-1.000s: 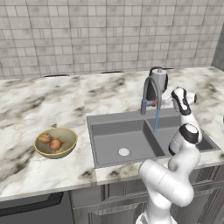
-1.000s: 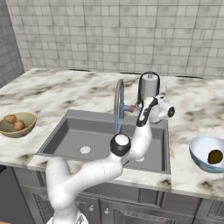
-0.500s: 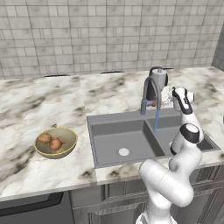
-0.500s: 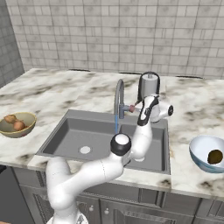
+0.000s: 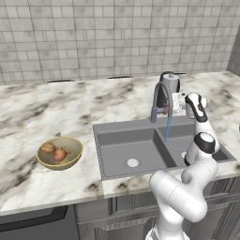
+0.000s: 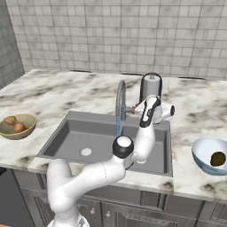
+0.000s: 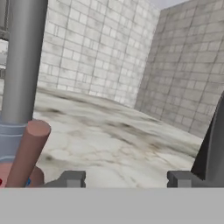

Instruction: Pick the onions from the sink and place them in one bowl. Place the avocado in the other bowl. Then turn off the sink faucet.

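Both small orange-brown papery onions (image 5: 54, 151) lie in the shallow yellow-gold bowl (image 5: 74, 155) on the marble table (image 5: 42, 108), well left of the grey double-basin sink (image 5: 108, 136). The dark olive-black avocado (image 6: 217, 158) sits in the pale blue bowl (image 6: 200, 154) on the far right. So both sorting steps look done; only the faucet is left. A thin blue stream (image 5: 166, 126) falls from the grey gooseneck faucet (image 5: 160, 91), so water is running. My tool (image 7: 124, 179) is up beside the faucet's base, its tips apart with nothing between them. The reddish-brown lever (image 7: 27, 153) stands just to its left, not yet gripped. I judge the lever must be pushed next.
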You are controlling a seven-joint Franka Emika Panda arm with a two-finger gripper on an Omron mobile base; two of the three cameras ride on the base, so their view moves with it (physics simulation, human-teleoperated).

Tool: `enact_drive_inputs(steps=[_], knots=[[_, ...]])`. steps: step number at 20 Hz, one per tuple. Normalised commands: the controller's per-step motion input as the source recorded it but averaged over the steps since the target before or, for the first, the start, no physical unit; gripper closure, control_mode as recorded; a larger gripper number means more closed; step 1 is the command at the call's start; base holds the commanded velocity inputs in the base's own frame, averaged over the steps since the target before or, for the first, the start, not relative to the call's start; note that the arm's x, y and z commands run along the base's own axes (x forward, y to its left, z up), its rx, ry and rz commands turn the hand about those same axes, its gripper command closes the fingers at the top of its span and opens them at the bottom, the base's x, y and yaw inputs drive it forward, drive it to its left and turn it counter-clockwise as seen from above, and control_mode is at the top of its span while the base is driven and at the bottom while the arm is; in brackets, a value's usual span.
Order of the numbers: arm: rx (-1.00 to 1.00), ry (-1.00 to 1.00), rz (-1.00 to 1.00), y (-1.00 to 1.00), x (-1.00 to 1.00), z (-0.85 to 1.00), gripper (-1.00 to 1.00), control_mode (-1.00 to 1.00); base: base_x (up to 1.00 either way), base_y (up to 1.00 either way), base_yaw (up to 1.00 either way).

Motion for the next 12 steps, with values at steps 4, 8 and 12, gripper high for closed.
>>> enact_drive_inputs(steps=[4, 8, 12], knots=[[0.00, 0.00, 0.08, 0.95, -0.20, 0.68, -1.00, -1.00, 0.00, 0.00, 0.00], [0.00, -0.05, 0.03, 0.70, -0.15, 0.99, -1.00, -1.00, 0.00, 0.00, 0.00], [0.00, -0.15, 0.00, 0.62, -0.13, 1.00, -1.00, -1.00, 0.00, 0.00, 0.00]])
